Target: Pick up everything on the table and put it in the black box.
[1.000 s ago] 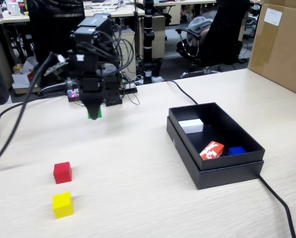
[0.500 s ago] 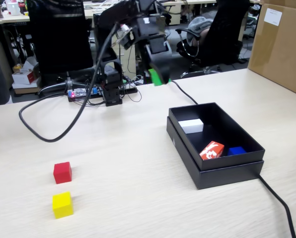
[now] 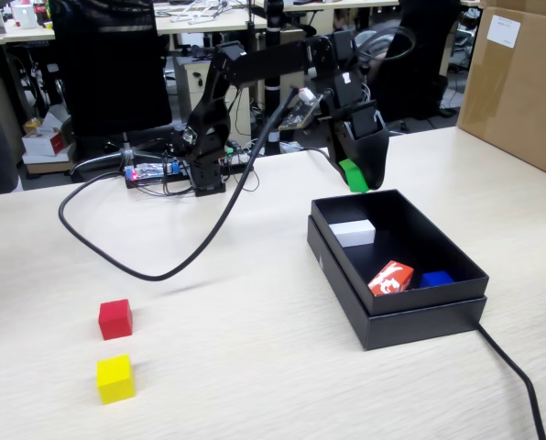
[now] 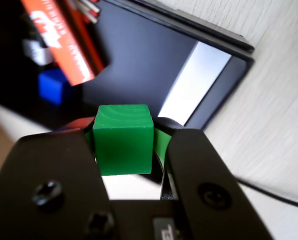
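We have the gripper [image 4: 124, 145] clenched on the green cube [image 3: 353, 175], carried in the air just above the far rim of the black box [image 3: 410, 316]; the red cube [image 3: 115, 319] and yellow cube [image 3: 115, 379] sit close together on the table [image 3: 236, 367], well apart from the box. The cubes look to us small, light and rigid, with smooth flat faces that may slip a little. We judge the best hold to be square across two opposite faces near the middle, as the wrist view shows on the green one.
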Robot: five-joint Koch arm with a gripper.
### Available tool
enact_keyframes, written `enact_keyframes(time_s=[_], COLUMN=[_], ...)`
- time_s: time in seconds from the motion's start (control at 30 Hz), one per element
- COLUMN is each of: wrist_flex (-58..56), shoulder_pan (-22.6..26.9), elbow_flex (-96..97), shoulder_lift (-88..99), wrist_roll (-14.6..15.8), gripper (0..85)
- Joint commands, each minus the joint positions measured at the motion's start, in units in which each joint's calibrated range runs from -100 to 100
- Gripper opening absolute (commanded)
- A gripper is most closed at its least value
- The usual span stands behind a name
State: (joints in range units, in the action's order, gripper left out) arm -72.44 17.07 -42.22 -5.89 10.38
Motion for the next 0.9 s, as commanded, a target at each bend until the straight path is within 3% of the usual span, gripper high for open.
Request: enact_keyframes(time_s=[0.0, 0.33, 0.43, 0.57, 0.7, 0.87], wrist_flex=[4.1, 7.2, 8.2, 8.2, 8.2, 8.2], shoulder_pan=[0.1, -0.7, -0.8, -0.7, -0.3, 0.1], elbow_flex=[-2.8, -1.9, 1.0, 4.6, 6.1, 7.1], shoulder_lift=[-2.2, -10.2, -10.8, -9.5, -4.0, 4.9], wrist_roll=[0.5, 1.4, 1.4, 1.4, 1.3, 1.4], gripper=[0.9, 0.9, 12.8, 22.2, 28.1, 28.1])
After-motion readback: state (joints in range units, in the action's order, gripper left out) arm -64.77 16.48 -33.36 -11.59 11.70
